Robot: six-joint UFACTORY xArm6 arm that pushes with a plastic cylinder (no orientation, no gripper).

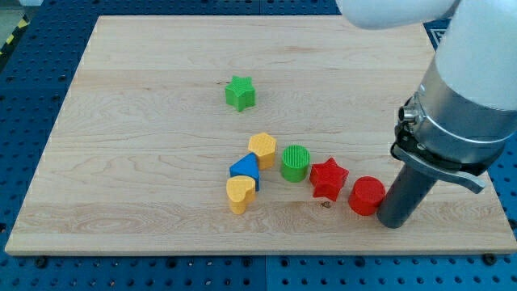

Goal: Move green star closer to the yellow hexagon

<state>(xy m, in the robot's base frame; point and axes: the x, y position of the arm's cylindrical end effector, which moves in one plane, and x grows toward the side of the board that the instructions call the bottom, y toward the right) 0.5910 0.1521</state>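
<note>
My tip (394, 224): the lower end of the straight dark rod rests on the board at the view's bottom right, just beside the red cylinder on its right, touching it or very nearly (the gap cannot be made out). It has nothing to open or close and holds nothing.
Arm (464, 105): a broad grey and white housing with a dark clamp ring fills the view's right side above the rod.
Red cylinder (367, 195): a squat ribbed plastic block standing upright, nearest my tip.
Yellow heart block (240, 193): ribbed plastic, near the view's bottom centre, touching the blue block above it.
Red star block (328, 178): ribbed plastic, between the red cylinder and the green cylinder, close to both.
Blue block (245, 168): roughly triangular (exact shape unclear), wedged between the yellow heart and the yellow hexagon.
Green cylinder (295, 162): upright, with grooved top, just right of the yellow hexagon.
Yellow hexagon block (262, 148): ribbed plastic, at the top of the cluster.
Green star block (240, 93): ribbed plastic, alone, well apart from the yellow hexagon toward the view's top, and far from my tip.
Board (137, 137): a pale wooden top with visible grain.
Surround (24, 105): a blue perforated table.
</note>
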